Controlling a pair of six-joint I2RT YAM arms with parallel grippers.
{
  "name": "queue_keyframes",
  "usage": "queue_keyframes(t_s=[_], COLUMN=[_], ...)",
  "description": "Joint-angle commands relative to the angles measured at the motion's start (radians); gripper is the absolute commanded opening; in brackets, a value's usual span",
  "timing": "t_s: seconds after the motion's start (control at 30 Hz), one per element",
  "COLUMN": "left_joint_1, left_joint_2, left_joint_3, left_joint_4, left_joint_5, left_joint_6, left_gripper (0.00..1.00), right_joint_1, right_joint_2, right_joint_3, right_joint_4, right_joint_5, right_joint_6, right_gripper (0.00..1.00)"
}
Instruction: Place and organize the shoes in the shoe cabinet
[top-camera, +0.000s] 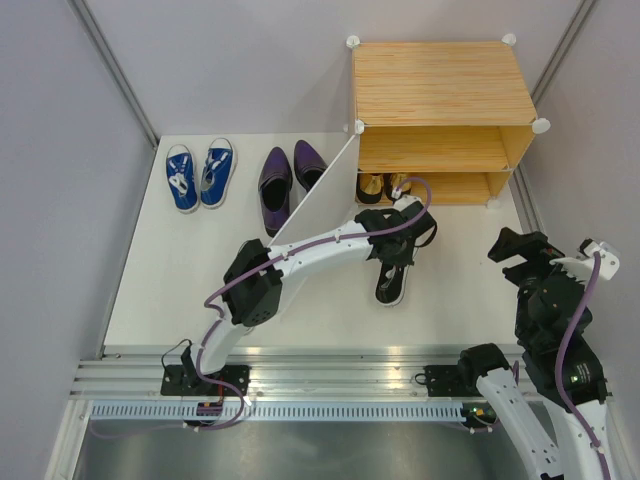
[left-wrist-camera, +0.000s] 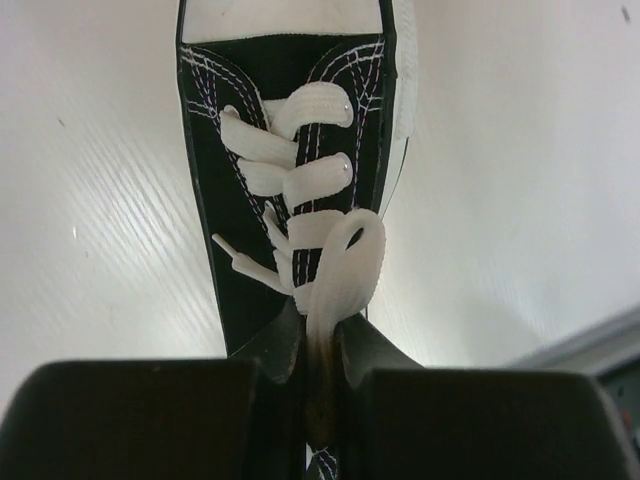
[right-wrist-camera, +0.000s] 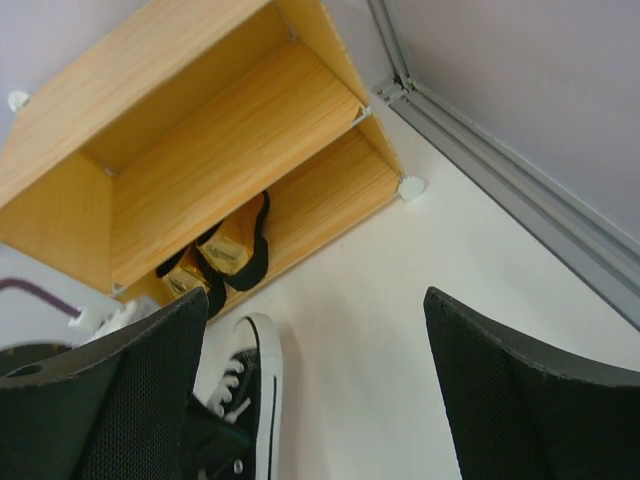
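Note:
A black shoe (top-camera: 390, 285) with white laces lies on the white floor in front of the shoe cabinet (top-camera: 440, 80). My left gripper (top-camera: 396, 240) is over it, shut on a loop of its white lace (left-wrist-camera: 340, 270); in the left wrist view the black shoe (left-wrist-camera: 250, 200) points away from my left gripper (left-wrist-camera: 322, 345). A pair of gold shoes (top-camera: 385, 185) stands on the cabinet's lower shelf. Blue sneakers (top-camera: 200, 175) and purple dress shoes (top-camera: 290, 180) sit at the back left. My right gripper (top-camera: 525, 258) hangs open and empty to the right.
The cabinet's white door panel (top-camera: 315, 190) stands open, slanting out between the purple shoes and the left arm. The right wrist view shows the cabinet (right-wrist-camera: 200, 130), gold shoes (right-wrist-camera: 225, 250), black shoe (right-wrist-camera: 250, 390) and a grey rail (right-wrist-camera: 520, 190) along the wall.

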Motion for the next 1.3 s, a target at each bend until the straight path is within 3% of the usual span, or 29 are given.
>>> queue_keyframes(t_s=[0.0, 0.07, 0.13, 0.2, 0.33, 0.5, 0.87, 1.13, 1.27], left_joint_1=[0.074, 0.083, 0.091, 0.104, 0.107, 0.085, 0.014, 0.015, 0.026], left_joint_2=[0.053, 0.111, 0.151, 0.201, 0.202, 0.099, -0.488, -0.815, -0.990], left_joint_3=[0.156, 0.199, 0.216, 0.216, 0.165, 0.134, -0.040, -0.210, -0.327], left_joint_4=[0.103, 0.103, 0.103, 0.103, 0.104, 0.104, 0.083, -0.008, -0.022], left_joint_5=[-0.018, -0.038, -0.026, 0.032, 0.072, 0.130, 0.069, -0.319, -0.487], left_joint_6=[-0.111, -0.109, -0.118, -0.127, -0.118, -0.077, 0.130, 0.332, 0.371], left_gripper=[0.02, 0.02, 0.22, 0.49, 0.67, 0.70, 0.75, 0.77, 0.80], right_joint_1=[0.003, 0.002, 0.003, 0.002, 0.002, 0.002, 0.002, 0.005, 0.023], right_joint_2=[0.021, 0.030, 0.038, 0.047, 0.041, 0.005, -0.042, 0.085, 0.255], right_joint_3=[-0.034, -0.057, -0.067, -0.075, -0.097, -0.144, -0.302, -0.494, -0.554], right_joint_4=[0.028, 0.039, 0.046, 0.049, 0.051, 0.054, 0.100, 0.397, 0.512], right_joint_5=[-0.049, -0.055, -0.063, -0.063, -0.058, -0.080, -0.207, -0.645, -0.689], right_joint_6=[-0.001, -0.001, -0.003, -0.006, 0.008, 0.039, 0.131, 0.097, 0.095], right_gripper=[0.92, 0.92, 0.92, 0.92, 0.92, 0.92, 0.97, 0.95, 0.95])
